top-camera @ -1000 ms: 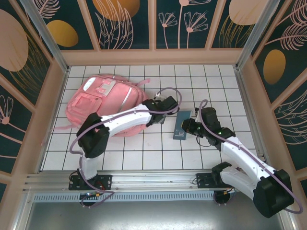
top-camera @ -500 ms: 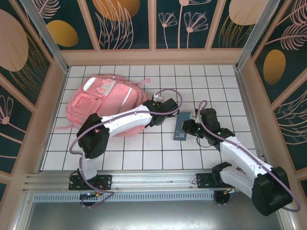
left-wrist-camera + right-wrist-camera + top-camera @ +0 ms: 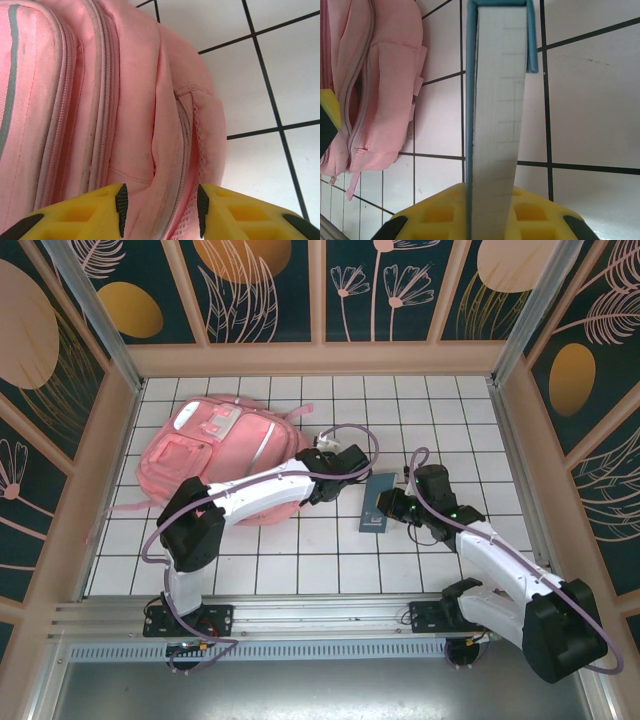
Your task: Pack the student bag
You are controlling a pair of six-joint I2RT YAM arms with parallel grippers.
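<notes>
The student bag (image 3: 215,455) is a large pink backpack lying flat at the back left of the tiled table. My left gripper (image 3: 318,490) hovers over its right end. In the left wrist view the gripper (image 3: 160,210) is open, its jaws straddling a zipper seam of the bag (image 3: 100,100) with the pads apart from the fabric. My right gripper (image 3: 392,505) is shut on a blue-covered book (image 3: 378,502) just right of the bag. In the right wrist view the gripper (image 3: 495,200) pinches the book (image 3: 500,100) edge-on, and the bag (image 3: 375,100) lies to the left.
The table (image 3: 330,570) is white tile with dark grid lines, boxed in by wooden-framed walls (image 3: 320,358) on three sides. A yellow fingertip (image 3: 327,115) of the left gripper shows against the bag's zipper in the right wrist view.
The left wrist has shifted slightly over the bag's right end and its jaws have varied a little in width. The right gripper has held the book almost still.
</notes>
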